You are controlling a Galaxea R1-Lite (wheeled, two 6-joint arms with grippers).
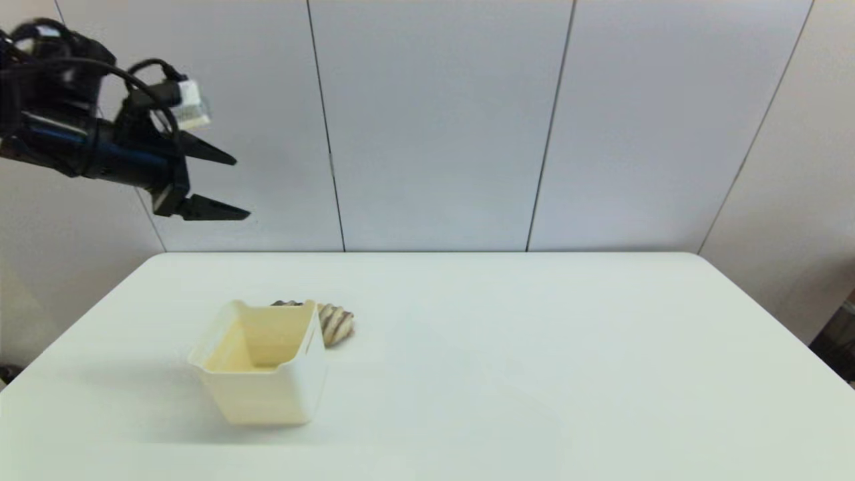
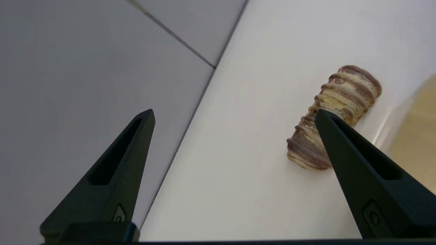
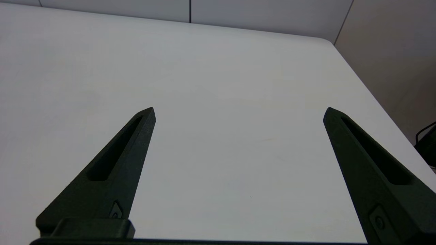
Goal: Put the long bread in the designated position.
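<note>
The long bread (image 1: 334,323) is a tan loaf with dark brown ridges lying on the white table just behind the right rear corner of the cream bin (image 1: 260,364). In the left wrist view the long bread (image 2: 332,112) lies flat beside the bin's wall (image 2: 414,136). My left gripper (image 1: 237,188) hangs high in the air at the far left, well above and left of the bin, open and holding nothing; its gap shows too in the left gripper's (image 2: 235,114) own view. The right gripper (image 3: 238,110) is open over bare table and is out of the head view.
The cream bin is open-topped and shows nothing inside. The white table (image 1: 534,374) spreads wide to the right, ending at grey wall panels (image 1: 434,120) behind. A dark object (image 3: 427,144) sits off the table's right edge.
</note>
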